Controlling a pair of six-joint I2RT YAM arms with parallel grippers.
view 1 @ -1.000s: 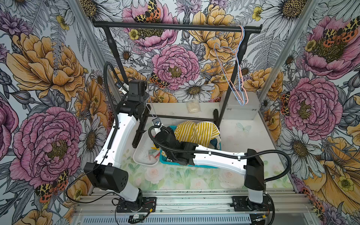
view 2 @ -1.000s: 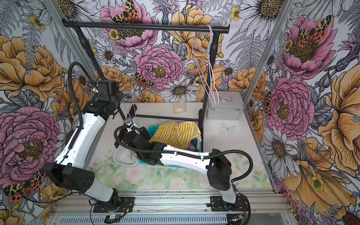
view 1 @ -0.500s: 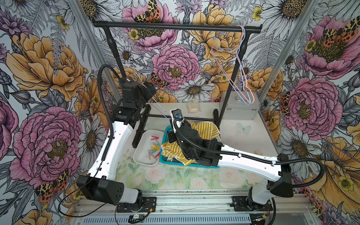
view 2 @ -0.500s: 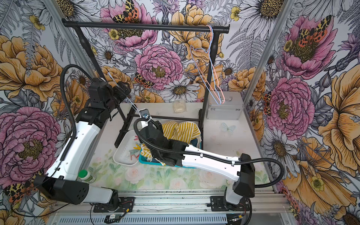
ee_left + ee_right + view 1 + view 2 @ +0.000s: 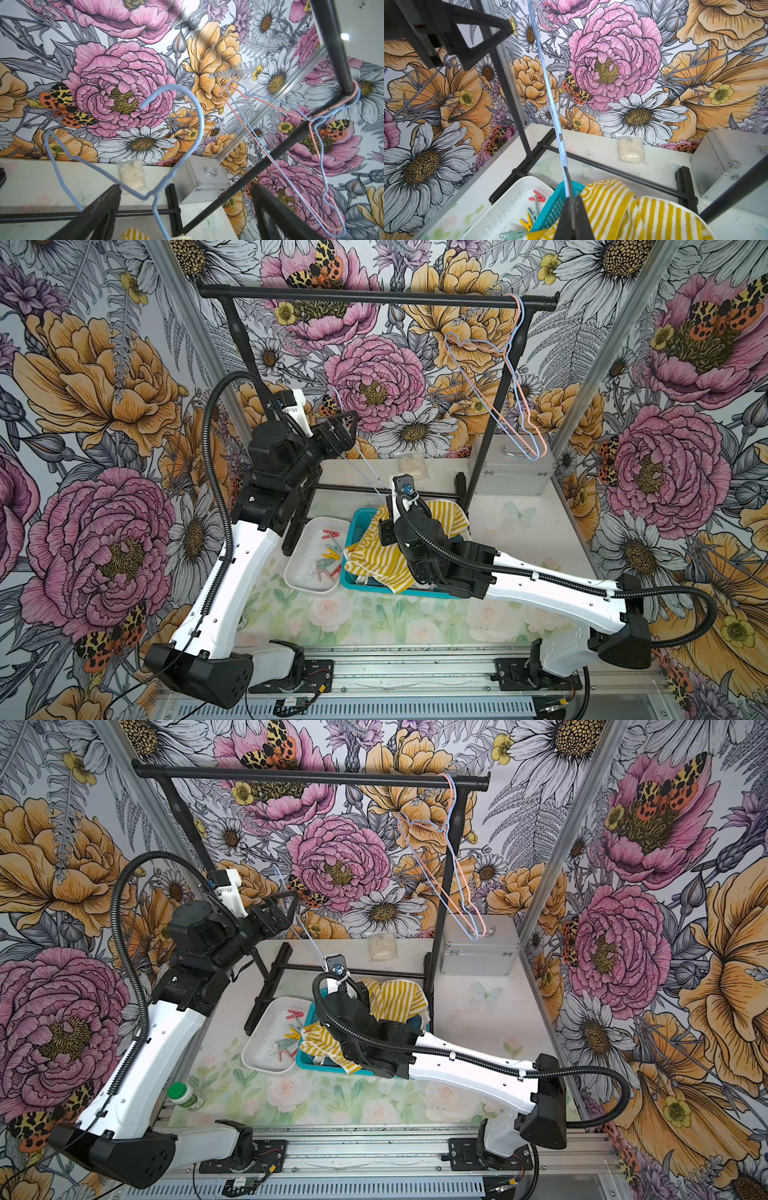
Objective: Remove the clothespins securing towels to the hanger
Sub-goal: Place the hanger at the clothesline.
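Since a second ago: left arm was already high and has risen further, and its jaws have gone from nearly closed to wide. Right arm has lifted clear of the basket, bringing a bare blue hanger (image 5: 550, 99) with it.

- Right end effector (image 5: 572, 199): clamped narrow on the hanger's lower wire, well above the teal basket (image 5: 360, 522).
- Left end effector (image 5: 347, 429): spread wide, gripping nothing. In the left wrist view the hanger's neck passes between the fingers (image 5: 93, 209). Contact with either one: cannot tell.
- Hanger's long axis: slants from the right end effector up toward the left one, hook end uppermost.
- Clothespins (image 5: 328, 558): loose in the white tray (image 5: 301, 578) on the counter, just beside the basket. None visible on the held hanger.
- Towels (image 5: 374, 560): heaped in the basket, striped one on top.
- Rail (image 5: 374, 296): two other hangers (image 5: 494, 410) at its far right.

Judgement: unpinning looks done here. The left arm is nearer the hook, so any hand-over depends on it closing at the neck.
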